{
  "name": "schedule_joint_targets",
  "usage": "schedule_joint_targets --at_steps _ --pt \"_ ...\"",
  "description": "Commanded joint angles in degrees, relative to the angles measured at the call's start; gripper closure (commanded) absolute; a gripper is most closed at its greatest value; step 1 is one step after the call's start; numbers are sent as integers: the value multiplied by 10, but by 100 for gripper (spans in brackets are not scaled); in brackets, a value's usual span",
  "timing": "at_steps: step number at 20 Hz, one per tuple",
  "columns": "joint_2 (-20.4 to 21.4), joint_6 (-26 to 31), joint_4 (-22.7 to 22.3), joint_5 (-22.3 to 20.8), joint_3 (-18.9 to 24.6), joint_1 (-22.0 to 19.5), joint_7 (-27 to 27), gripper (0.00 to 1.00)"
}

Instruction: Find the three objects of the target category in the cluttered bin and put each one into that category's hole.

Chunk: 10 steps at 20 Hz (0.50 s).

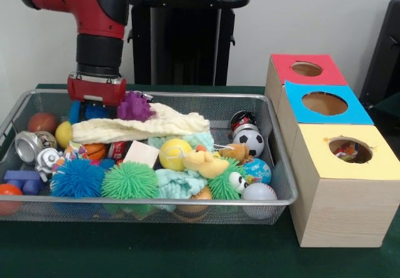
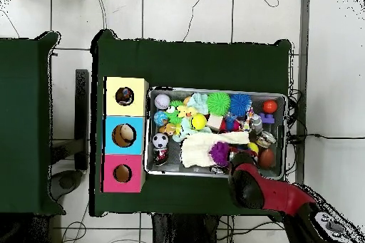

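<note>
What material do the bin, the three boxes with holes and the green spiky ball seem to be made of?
Bin: metal wire mesh, silver and slightly shiny; the toys show through its fine grid.
Boxes: probably light unfinished wood or a wood-look board, with visible grain; the tops look like matte coloured paper or card.
Green spiky ball: likely soft rubber, covered in many thin flexible strands.
</note>
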<state>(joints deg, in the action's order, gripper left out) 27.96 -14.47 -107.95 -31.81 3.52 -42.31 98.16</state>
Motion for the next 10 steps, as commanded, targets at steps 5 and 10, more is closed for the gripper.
schedule_joint_targets --at_steps 5,10 --pt "-15 0 -55 -47 186 -23 93 0" --pt "-32 -16 -52 -41 188 -14 97 0"
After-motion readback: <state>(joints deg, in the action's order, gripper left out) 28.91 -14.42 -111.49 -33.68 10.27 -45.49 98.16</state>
